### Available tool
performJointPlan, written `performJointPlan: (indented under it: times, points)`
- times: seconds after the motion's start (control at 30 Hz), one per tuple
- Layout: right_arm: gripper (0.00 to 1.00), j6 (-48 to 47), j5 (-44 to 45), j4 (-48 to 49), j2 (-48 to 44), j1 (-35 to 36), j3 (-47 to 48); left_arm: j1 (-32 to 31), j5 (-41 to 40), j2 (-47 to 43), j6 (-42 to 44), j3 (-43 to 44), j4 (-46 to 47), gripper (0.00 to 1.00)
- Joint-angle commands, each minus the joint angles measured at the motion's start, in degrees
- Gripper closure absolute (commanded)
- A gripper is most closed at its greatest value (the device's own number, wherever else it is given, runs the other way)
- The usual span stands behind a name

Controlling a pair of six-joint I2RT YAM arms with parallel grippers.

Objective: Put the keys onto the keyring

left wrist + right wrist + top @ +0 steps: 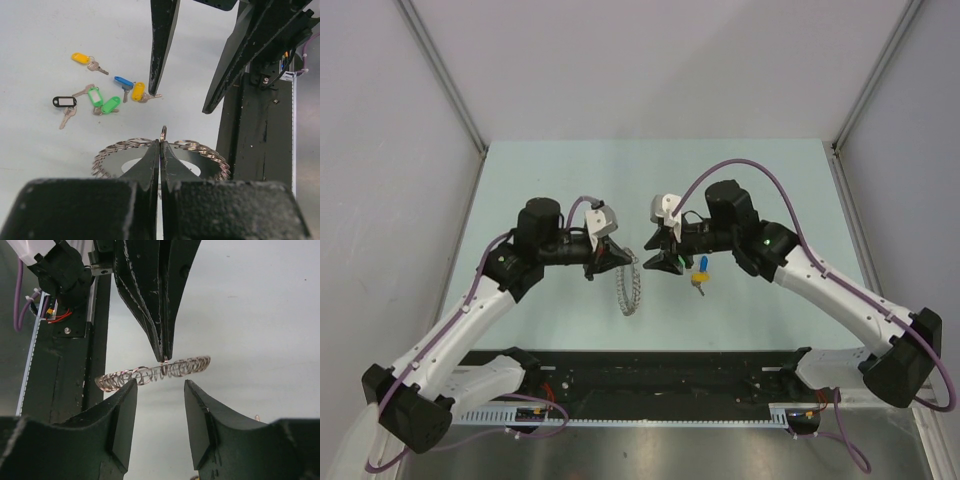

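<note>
Here the left hand (620, 258) lies just left of centre in the top view, above a smooth, matte, pale blue-green surface (560, 180). Its two black, wedge-shaped fingers (150, 165) are pressed flat together and pinch the rim of the keyring (200, 149).

The keyring is a large silver-grey hoop. Its rim is built of many small overlapping wire loops, which give it a coiled, scaly texture, and its centre is wide open. From above it appears tilted, as a narrow open oval running from the left fingertips toward 6 o'clock. In the left wrist view one small loop stands up at 12 o'clock of the pinch point. Whether the lower edge touches the surface cannot be told.

At 3 o'clock of the keyring, near it but apart, is the right hand (660, 260). Its long, tapering black fingers, finely toothed along the inner edges, are partly open and hold nothing. In the right wrist view the keyring is seen beyond the gap between them as a slanted band.

The keys (95, 95) lie flat in a loose cluster on the surface, at 4 o'clock of the right hand from above. They are small silver blades with glossy oblong plastic tags: two yellow, two green, one blue and one black with a white label.
</note>
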Motion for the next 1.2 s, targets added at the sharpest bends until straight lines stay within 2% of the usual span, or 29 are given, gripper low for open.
performJointPlan:
  times: [0.0, 0.57, 0.9, 1.0, 1.17]
  points:
    - [0.54, -1.49, -2.86, 1.47, 1.27, 0.51, 3.09, -0.89, 0.22, -0.35, 1.93, 2.89, 0.75, 1.00]
    - [0.69, -1.84, -0.84, 1.29, 5.75, 2.71, 5.64, -1.95, -0.30, -0.61, 1.67, 2.80, 1.10, 1.00]
    - [0.74, -2.46, 1.18, -0.82, 6.37, 2.88, 5.64, -1.86, -0.66, -0.70, 1.67, 2.80, 1.01, 1.00]
    - [0.78, -2.46, 1.62, -1.08, 6.37, 2.88, 5.64, -1.95, -0.74, -0.70, 1.67, 2.80, 1.01, 1.00]
    - [0.94, -2.55, 1.98, -1.08, 6.11, 2.88, 5.64, -1.86, -0.57, -0.70, 1.84, 2.80, 0.92, 1.00]
